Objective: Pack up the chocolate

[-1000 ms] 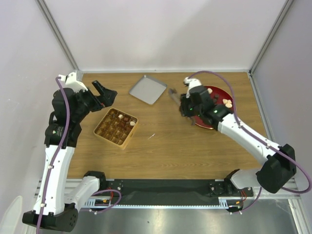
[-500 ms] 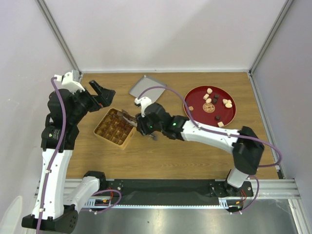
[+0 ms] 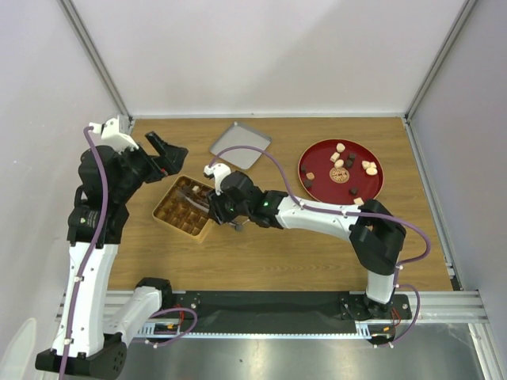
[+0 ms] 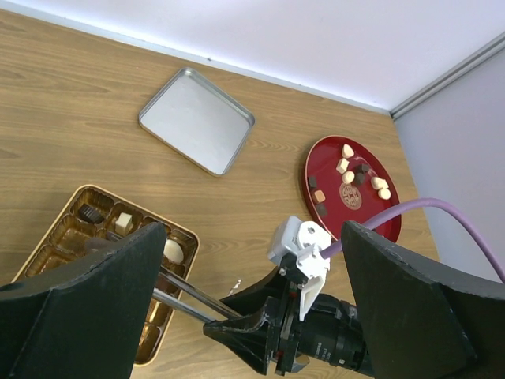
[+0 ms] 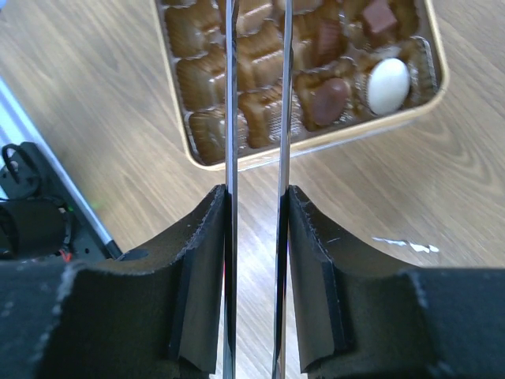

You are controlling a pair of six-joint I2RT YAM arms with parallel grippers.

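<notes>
The counter (image 3: 277,253) was warm brown wood grain, and the box (image 3: 176,228) on it showed a gold-tan rim around glossy brown compartments, with two cream-white chocolates (image 5: 389,85) among brown ones inside. Right of the box lay a dark red plate (image 3: 323,158) with a round gold emblem at its middle and dark brown, tan and cream pieces on it; beyond the box sat a plain grey tray (image 3: 240,145). The tongs (image 5: 230,95) over the box were bright silver between matt black right fingers (image 5: 201,268), the left fingers (image 4: 87,308) were black too, and the cable (image 4: 430,204) purple.
</notes>
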